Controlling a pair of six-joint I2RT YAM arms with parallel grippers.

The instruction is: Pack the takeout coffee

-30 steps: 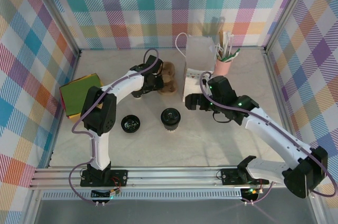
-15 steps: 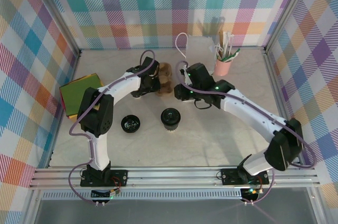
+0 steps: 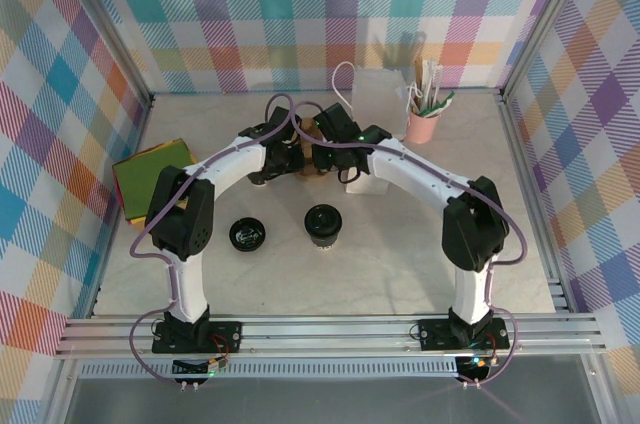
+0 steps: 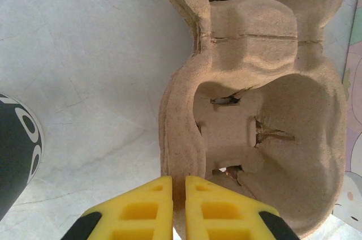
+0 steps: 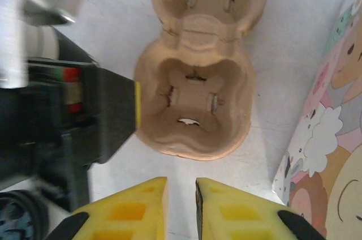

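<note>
Overhead, both arms arch in and cross over the pulp cup carrier point(image 4: 254, 110), so take the grip from your left wrist view. There the left claw point(image 4: 179, 182) is clenched on the carrier's left wall, with the rim pinched between its yellow fingers. Your right wrist view adds the other side. The right claw point(image 5: 181, 183) hangs just short of the carrier, fingers nearly together with nothing between them. A paper bag with cartoon faces point(image 5: 334, 138) stands right of the carrier. Both carrier pockets show bare pulp.

From above, the takeout coffee point(image 3: 323, 224) stands lidded on the tabletop point(image 3: 400, 264), nearer you than the carrier and apart from it. A pink cup point(image 3: 421, 127) right of the carrier holds sticks and straws.
</note>
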